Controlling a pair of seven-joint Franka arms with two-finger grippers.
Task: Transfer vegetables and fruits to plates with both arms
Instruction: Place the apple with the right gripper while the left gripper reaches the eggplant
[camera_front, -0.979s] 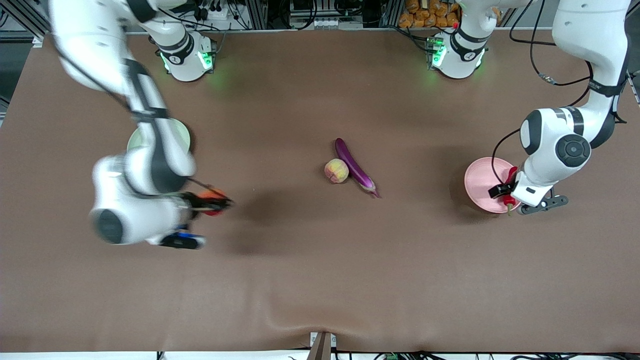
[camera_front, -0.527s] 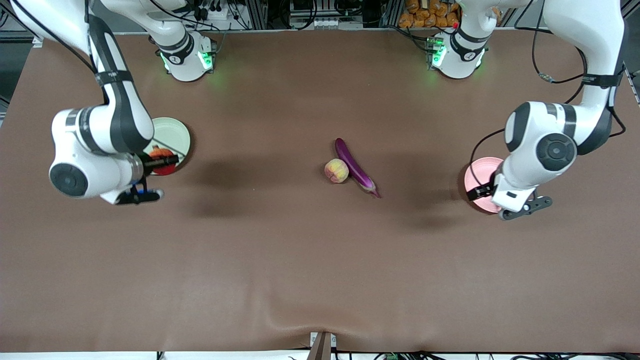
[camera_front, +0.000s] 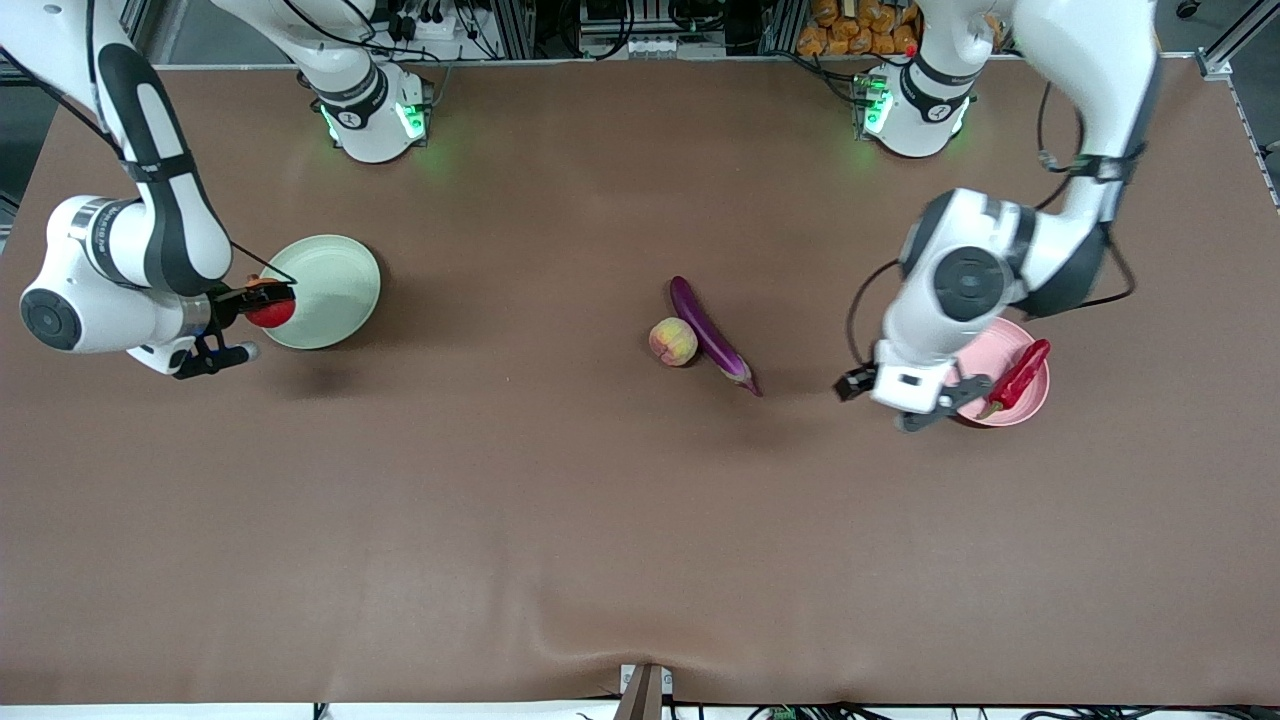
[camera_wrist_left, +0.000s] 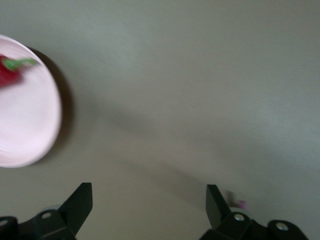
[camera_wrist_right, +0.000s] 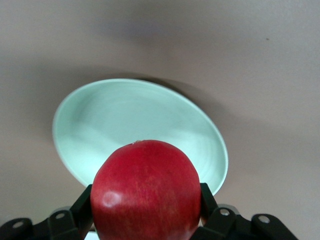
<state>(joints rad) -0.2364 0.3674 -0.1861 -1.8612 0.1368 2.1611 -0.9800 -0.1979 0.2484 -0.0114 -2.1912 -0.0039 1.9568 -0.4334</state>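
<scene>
Front view, right gripper (camera_front: 262, 303) clasping red fruit (camera_front: 271, 311) over green plate (camera_front: 330, 285)

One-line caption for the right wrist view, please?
Right gripper holds the red fruit over the pale green plate's rim.

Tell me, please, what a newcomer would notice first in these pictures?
Probably the bright red fruit clamped in the right gripper, over the edge of the green plate at the right arm's end of the table. Next, the red chili lying on the pink plate, with the open left gripper just beside that plate. Mid-table, a peach touches a purple eggplant.
</scene>
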